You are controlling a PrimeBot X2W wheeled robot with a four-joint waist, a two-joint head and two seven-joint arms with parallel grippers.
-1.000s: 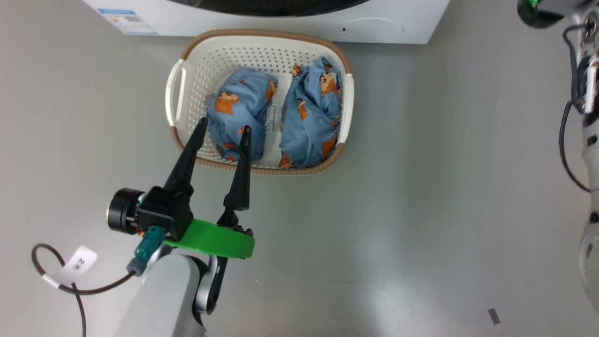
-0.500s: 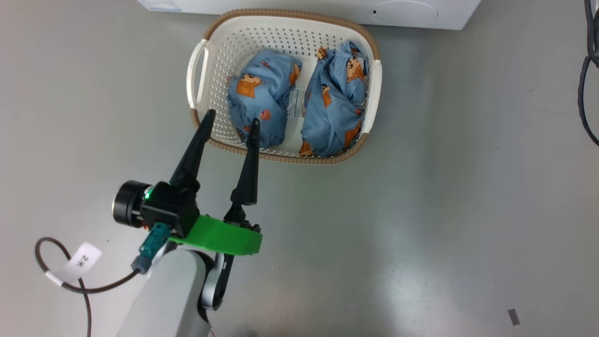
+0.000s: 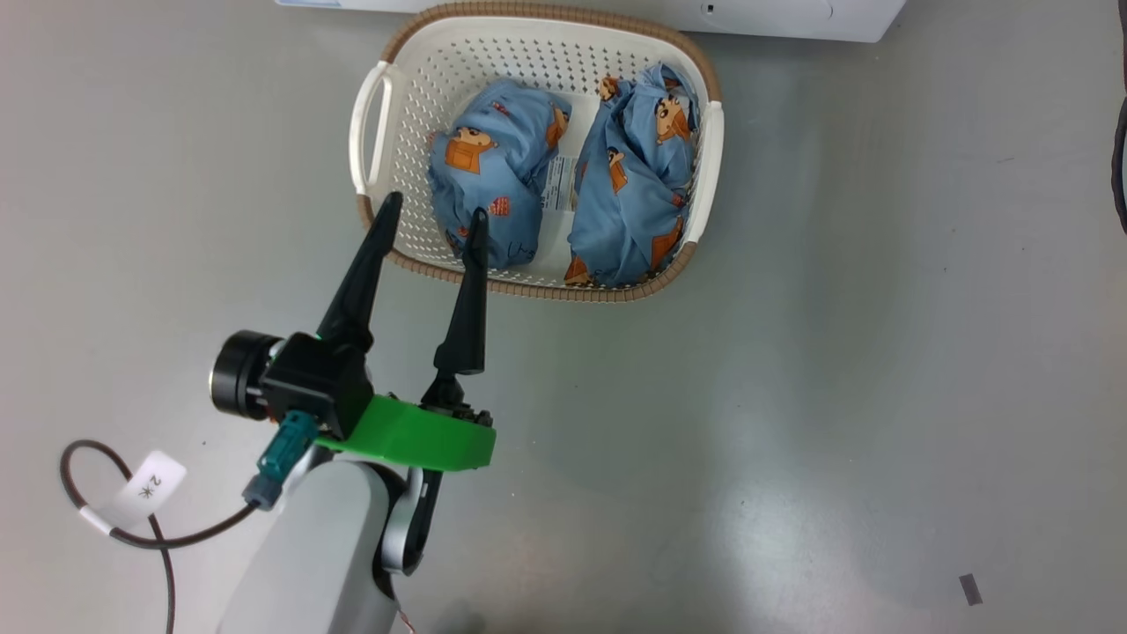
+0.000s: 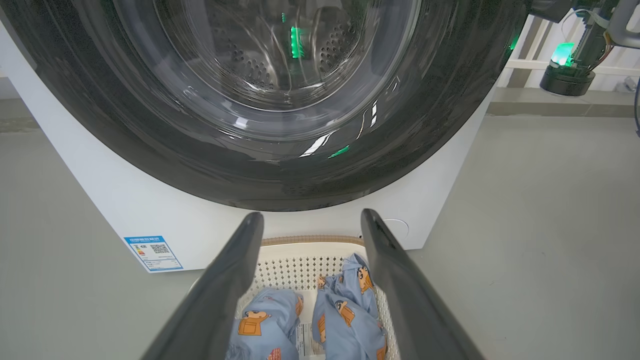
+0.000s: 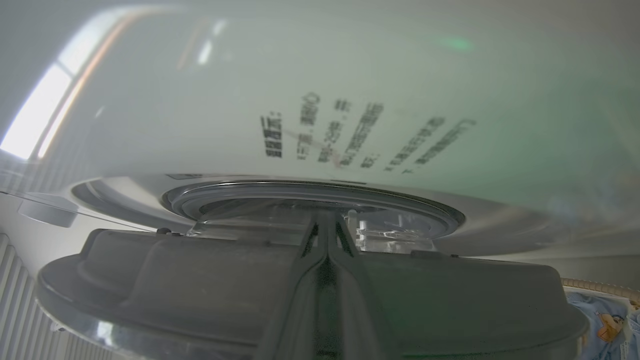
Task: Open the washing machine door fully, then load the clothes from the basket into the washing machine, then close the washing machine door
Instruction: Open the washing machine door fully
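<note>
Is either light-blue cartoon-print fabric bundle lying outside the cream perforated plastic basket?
No, the left bundle and the right bundle both lie side by side inside the basket.

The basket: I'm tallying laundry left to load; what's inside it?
A left bundle and a right bundle of clothes lie side by side, a paper label showing between them. The basket floor beneath them is covered.

Washing machine: the big white boxy front-loader point(image 3: 845, 16) was cut to a base strip by the head view's top edge.
Door: the round glossy black-rimmed glass door point(image 4: 280, 185) lost its top past the left wrist view's edge.
Label: the white paper label point(image 3: 557, 183) lay half hidden between light-blue printed fabric bundles point(image 3: 634, 194), unreadable.
Grip: the right claw point(image 5: 325, 227) was shut; it held nothing.
</note>
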